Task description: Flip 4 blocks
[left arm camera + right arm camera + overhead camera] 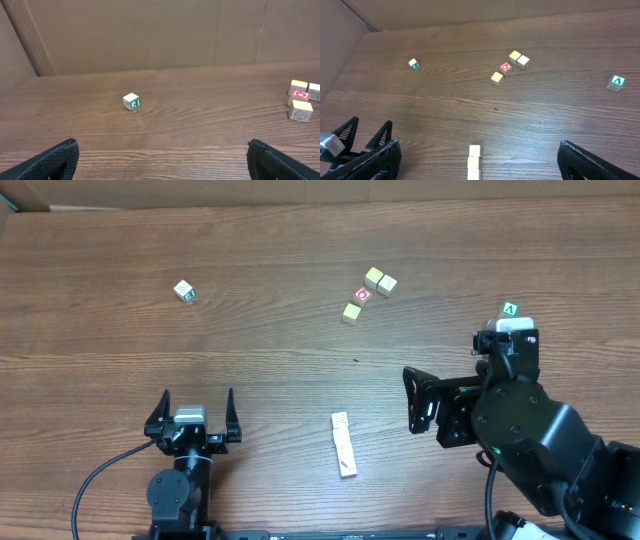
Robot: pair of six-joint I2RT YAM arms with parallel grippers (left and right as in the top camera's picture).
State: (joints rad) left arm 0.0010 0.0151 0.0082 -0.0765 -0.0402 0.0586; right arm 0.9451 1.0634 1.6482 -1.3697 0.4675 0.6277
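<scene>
- Left claw [197, 402]: the jaws are fully spread with nothing between them. It sits at the near edge of the tabletop [270, 350], pointing away from the robot.
- Right claw [410, 400]: the jaws are just as wide and empty, turned sideways toward the centre.
- Row of blocks [344, 445]: cream-faced wooden cubes lie end to end and touching, apparently four of them. The row lies between the two claws, nearer the right one, and runs slightly aslant. No block is gripped, so flipping appears not yet begun.
- Procedure: start with an end block, because only the end cubes have a free face along the row.
- Square the wrist to the slant of the row, then close across the two side faces that no neighbour covers.
- Lift clear before rotating, so the adjoining cube is not dragged.
- Set each flipped block down apart from the row.
- Farther out: a red cube [362, 294] sits among yellow-topped cubes [373, 277]. Leave these alone.
- Farthest out: a white-and-green cube [184, 290] lies far left, and a green "A" cube [510, 309] lies beside the right arm.
</scene>
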